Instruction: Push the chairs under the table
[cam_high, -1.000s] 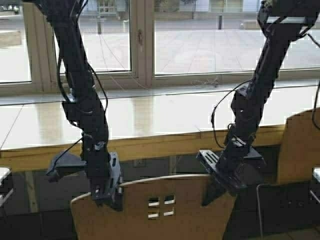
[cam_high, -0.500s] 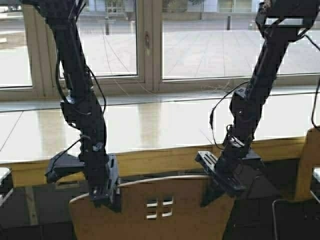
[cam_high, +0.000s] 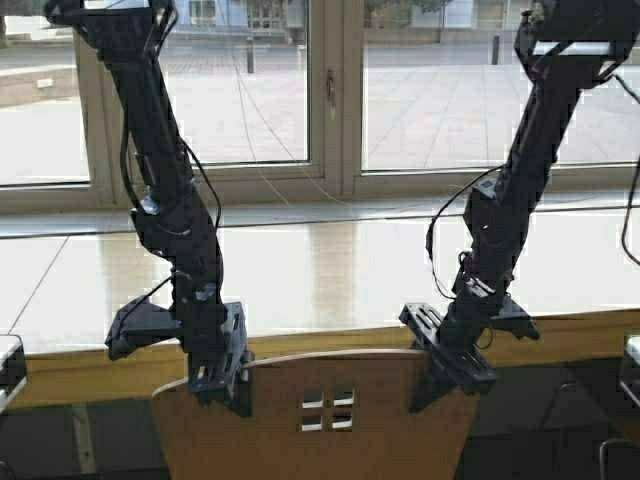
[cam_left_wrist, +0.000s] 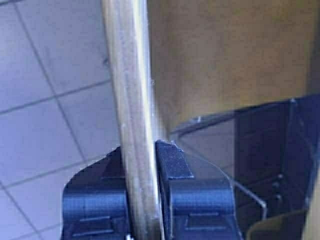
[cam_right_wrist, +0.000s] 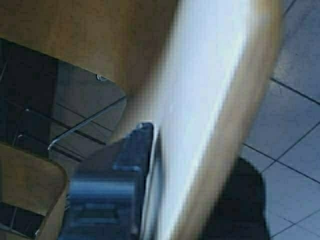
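Note:
A tan plywood chair (cam_high: 320, 425) with small square cutouts stands low in the middle of the high view, its backrest top just before the table's yellow front edge (cam_high: 560, 335). The table's pale glossy top (cam_high: 330, 265) runs across in front of the windows. My left gripper (cam_high: 222, 385) is shut on the backrest's top edge at its left end; in the left wrist view the gripper (cam_left_wrist: 141, 165) has both fingers clamping the thin edge (cam_left_wrist: 131, 75). My right gripper (cam_high: 442, 385) straddles the right end. In the right wrist view (cam_right_wrist: 165, 145) one finger (cam_right_wrist: 135, 150) presses the backrest (cam_right_wrist: 210, 90); the other is hidden behind it.
Large windows (cam_high: 240, 90) rise behind the table. A chrome tube leg (cam_high: 612, 452) of something shows at the bottom right. Grey tiled floor (cam_left_wrist: 45, 100) lies under the chair. Parts of my own frame sit at the left (cam_high: 8, 365) and right (cam_high: 630, 360) edges.
The robot has driven forward and a little to the left with the chair held. The table edge is now close to the backrest. The second chair at the right has left the view.

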